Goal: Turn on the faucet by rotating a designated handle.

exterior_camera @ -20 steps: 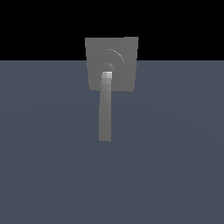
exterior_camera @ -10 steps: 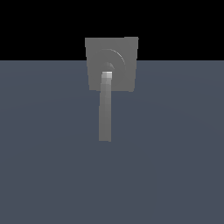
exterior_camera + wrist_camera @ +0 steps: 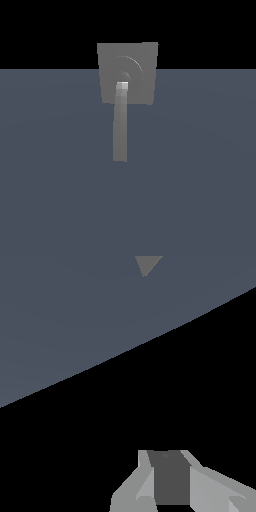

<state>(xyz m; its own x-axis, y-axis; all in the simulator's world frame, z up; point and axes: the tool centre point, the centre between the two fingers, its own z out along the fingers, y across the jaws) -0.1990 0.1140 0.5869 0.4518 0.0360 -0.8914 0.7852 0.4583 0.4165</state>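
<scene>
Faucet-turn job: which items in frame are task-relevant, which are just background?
Task-relevant:
- faucet, grey square plate with rings
- handle, long bar reaching out from the plate's centre
- gripper, wrist view only, far from the faucet

Background:
- blue-grey floor
- nothing else lying about

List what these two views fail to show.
- Exterior view: the arm and gripper are absent, out of frame.
- Wrist view: the gripper is cut by the edge; jaw state unreadable.
- Wrist view: only a corner of the matte grey square faucet plate shows; the slim grey bar handle is out of frame.
</scene>
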